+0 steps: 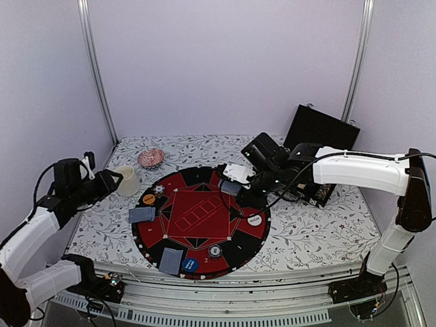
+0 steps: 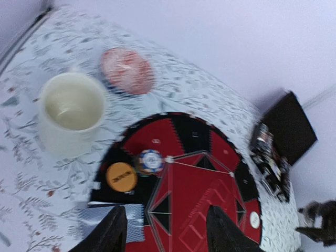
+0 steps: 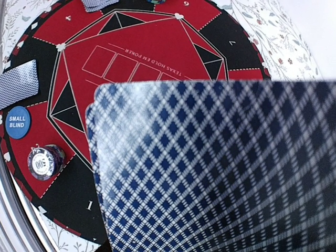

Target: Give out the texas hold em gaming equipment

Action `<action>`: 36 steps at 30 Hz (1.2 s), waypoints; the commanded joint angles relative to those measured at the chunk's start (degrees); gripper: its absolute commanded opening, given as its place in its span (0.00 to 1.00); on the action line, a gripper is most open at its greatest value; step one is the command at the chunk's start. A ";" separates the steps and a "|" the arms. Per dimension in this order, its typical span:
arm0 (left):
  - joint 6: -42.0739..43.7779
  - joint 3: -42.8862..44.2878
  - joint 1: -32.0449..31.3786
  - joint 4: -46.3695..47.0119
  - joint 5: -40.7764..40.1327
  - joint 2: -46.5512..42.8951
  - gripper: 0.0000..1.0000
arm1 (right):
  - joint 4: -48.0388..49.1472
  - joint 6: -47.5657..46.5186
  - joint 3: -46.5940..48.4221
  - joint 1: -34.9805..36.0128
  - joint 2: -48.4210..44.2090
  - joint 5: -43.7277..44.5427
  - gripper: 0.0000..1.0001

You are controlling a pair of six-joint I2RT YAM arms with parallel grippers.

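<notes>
At one o'clock on the mat (image 1: 197, 214), my right gripper (image 1: 236, 182) pinches the cards (image 3: 220, 168). They look thin, slippery and bendy, so I judge an edge hold best. The left gripper (image 2: 165, 231) is spread.

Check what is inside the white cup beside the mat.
Nothing shows inside the white cup: only its pale inner wall and floor. Its near wall hides part of the floor.

Top view high overhead, both wrist views share poker mat (image 1: 197, 218), right one close behind cards (image 3: 220, 168)
</notes>
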 commanded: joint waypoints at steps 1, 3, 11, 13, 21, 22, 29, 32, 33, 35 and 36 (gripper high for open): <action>7.53 6.64 -13.67 -0.80 -0.02 -0.62 0.54 | 0.10 -1.28 3.50 2.31 0.23 0.98 0.40; 8.78 9.15 -21.08 -0.18 2.01 2.53 0.55 | 0.48 -1.54 4.20 2.98 0.72 0.97 0.40; 10.47 14.90 -39.97 12.33 8.65 17.43 0.74 | 0.94 -1.71 4.98 4.98 2.00 -0.07 0.40; 7.51 14.36 -40.85 18.33 9.04 19.58 0.79 | 0.99 -1.52 4.92 5.19 2.04 -0.34 0.40; 1.28 12.69 -41.08 30.91 9.20 25.98 0.79 | 2.10 -1.51 4.56 5.64 1.63 -1.66 0.40; 1.24 13.03 -41.13 30.67 9.03 26.59 0.78 | 2.21 -1.51 4.56 5.64 1.60 -1.82 0.40; 2.50 14.10 -41.24 30.03 8.41 29.23 0.74 | 2.04 -1.80 5.48 5.73 1.86 -1.70 0.40; 2.89 14.28 -41.27 29.92 7.88 30.10 0.73 | 2.47 -1.69 5.44 5.80 1.99 -2.13 0.40; 3.02 14.57 -41.34 29.79 7.76 30.54 0.73 | 2.50 -1.69 5.59 5.81 2.14 -2.25 0.40; 3.37 15.47 -41.42 29.64 8.42 31.76 0.73 | 2.38 -1.76 5.99 5.91 2.48 -2.28 0.40; 3.50 15.90 -41.44 29.69 8.89 32.35 0.73 | 2.33 -1.84 6.19 6.03 2.67 -2.23 0.40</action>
